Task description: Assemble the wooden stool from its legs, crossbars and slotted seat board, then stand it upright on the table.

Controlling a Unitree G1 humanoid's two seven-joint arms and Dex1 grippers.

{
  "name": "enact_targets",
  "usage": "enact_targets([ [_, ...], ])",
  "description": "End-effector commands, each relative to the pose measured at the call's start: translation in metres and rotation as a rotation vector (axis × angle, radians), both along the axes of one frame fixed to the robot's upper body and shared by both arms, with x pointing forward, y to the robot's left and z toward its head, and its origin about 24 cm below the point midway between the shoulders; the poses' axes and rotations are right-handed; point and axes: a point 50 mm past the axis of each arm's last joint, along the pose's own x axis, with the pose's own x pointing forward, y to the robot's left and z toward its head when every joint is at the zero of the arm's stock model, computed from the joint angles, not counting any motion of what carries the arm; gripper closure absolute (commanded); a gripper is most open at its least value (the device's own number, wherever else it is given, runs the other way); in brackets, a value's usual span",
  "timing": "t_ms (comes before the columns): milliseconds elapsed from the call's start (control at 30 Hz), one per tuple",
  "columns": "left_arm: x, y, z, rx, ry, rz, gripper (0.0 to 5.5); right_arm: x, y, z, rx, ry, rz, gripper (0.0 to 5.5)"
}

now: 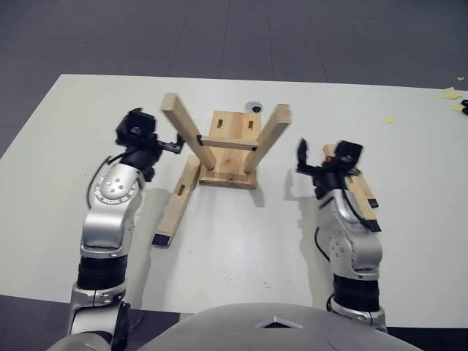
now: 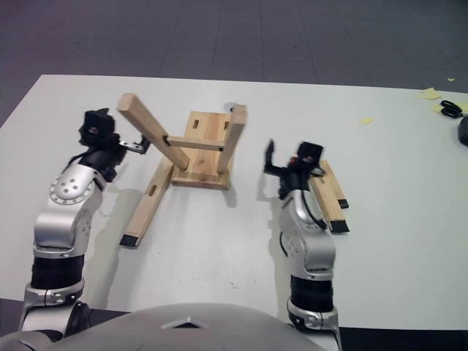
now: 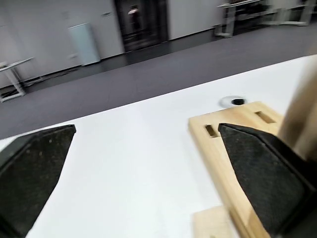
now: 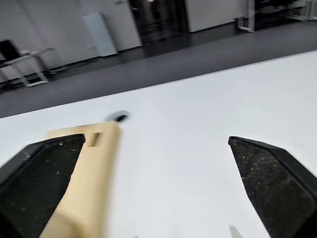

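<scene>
The slotted seat board (image 1: 235,129) lies flat on the white table (image 1: 241,248) with two legs standing up out of it, the left leg (image 1: 187,130) and the right leg (image 1: 271,137), joined by a crossbar (image 1: 229,143). A loose leg piece (image 1: 178,199) lies on the table to the board's left and front. Another wooden piece (image 1: 363,194) lies beside my right forearm. My left gripper (image 1: 170,145) is open, just left of the left leg, holding nothing. My right gripper (image 1: 314,158) hangs open to the right of the right leg. In the left wrist view the board (image 3: 233,124) shows between the fingers (image 3: 262,168).
A round grommet hole (image 1: 254,107) sits in the table behind the board. Yellow scraps (image 1: 452,93) and a dark object (image 2: 462,129) lie at the far right. The table's front edge runs close to my arms; bare table lies between them.
</scene>
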Motion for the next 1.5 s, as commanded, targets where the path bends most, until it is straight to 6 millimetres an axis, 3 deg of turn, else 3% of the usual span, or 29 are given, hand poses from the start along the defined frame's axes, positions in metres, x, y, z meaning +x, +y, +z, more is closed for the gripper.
enact_targets([
  [33,-0.004,-0.025,0.013,0.006,-0.022,-0.167,0.14,0.001,0.014,0.005,0.005,-0.01,0.143,0.1],
  [233,0.009,0.014,0.003,0.063,-0.019,0.093,0.14,-0.001,-0.015,-0.002,-0.021,0.035,0.054,0.1],
  [333,0.013,0.02,0.005,0.058,-0.033,0.13,0.14,0.002,-0.038,-0.002,-0.062,0.039,-0.032,0.1],
  [533,0.016,0.0,0.015,0.032,-0.061,0.003,0.14,0.015,-0.066,0.013,-0.137,-0.028,-0.21,0.1],
  [600,0.008,-0.016,0.02,-0.001,-0.013,-0.165,0.14,0.02,-0.08,0.021,-0.142,-0.061,-0.301,0.1],
  [700,-0.014,-0.039,0.047,-0.022,-0.004,-0.504,0.14,0.027,-0.105,0.044,-0.14,-0.142,-0.406,0.1],
  [800,-0.024,-0.049,0.073,-0.029,-0.04,-0.706,0.14,0.035,-0.123,0.075,-0.141,-0.252,-0.452,0.1],
  [867,-0.02,-0.055,0.088,-0.116,-0.079,-0.732,0.14,0.037,-0.131,0.092,-0.142,-0.322,-0.461,0.1],
  [967,-0.008,-0.055,0.084,-0.103,-0.09,-0.645,0.14,0.037,-0.134,0.108,-0.115,-0.416,-0.446,0.1],
  [1067,0.004,-0.045,0.078,-0.103,-0.114,-0.518,0.14,0.031,-0.122,0.115,0.089,-0.502,-0.264,0.1],
  [1200,0.032,-0.013,0.091,-0.221,-0.226,-0.21,0.14,-0.004,-0.077,0.128,0.346,-0.602,0.316,0.1],
  [1367,0.04,0.003,0.088,-0.276,-0.235,-0.084,0.14,-0.042,-0.035,0.121,0.284,-0.516,0.793,0.1],
  [1500,0.039,0.002,0.081,-0.28,-0.214,-0.076,0.14,-0.06,-0.016,0.101,0.194,-0.35,0.999,0.1],
])
